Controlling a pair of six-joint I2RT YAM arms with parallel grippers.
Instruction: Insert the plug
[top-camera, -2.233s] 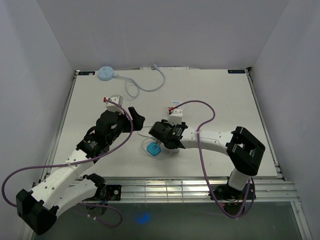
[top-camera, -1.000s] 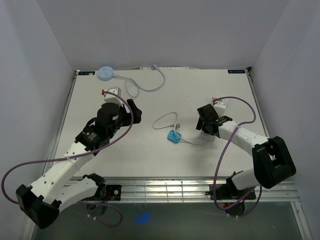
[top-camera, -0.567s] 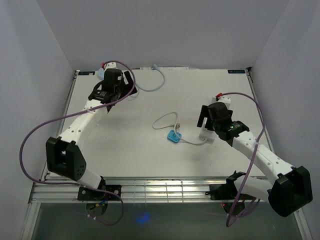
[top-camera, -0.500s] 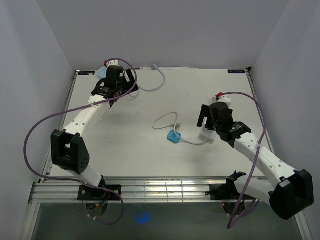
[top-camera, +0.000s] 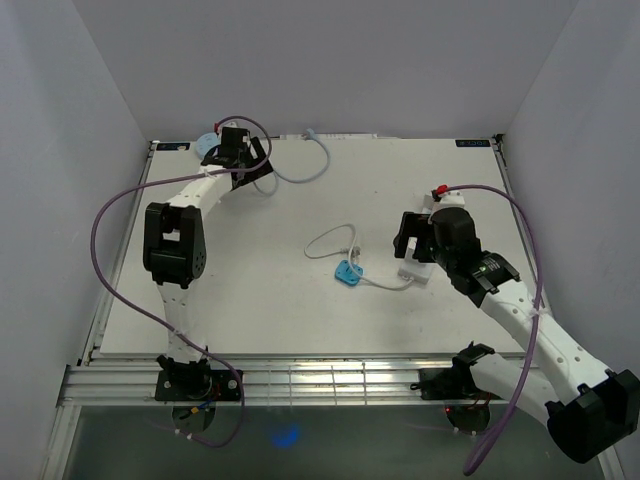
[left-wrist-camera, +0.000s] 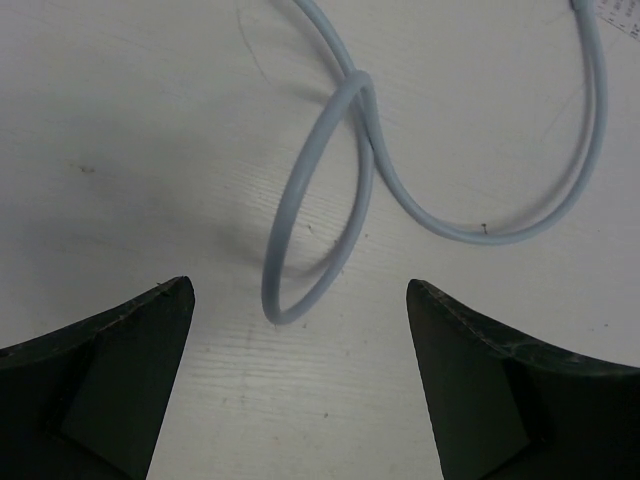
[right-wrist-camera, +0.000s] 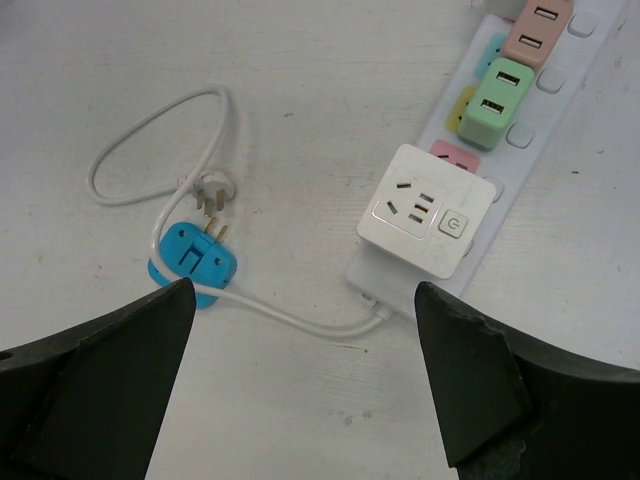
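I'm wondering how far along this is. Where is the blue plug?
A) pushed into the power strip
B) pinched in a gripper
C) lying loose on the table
C: the blue plug lies on the table beside the power strip, prongs exposed.

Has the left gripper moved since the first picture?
Yes. The left gripper has gone from mid-table toward the far left corner, and it now hangs open over the loop of the pale blue cable.
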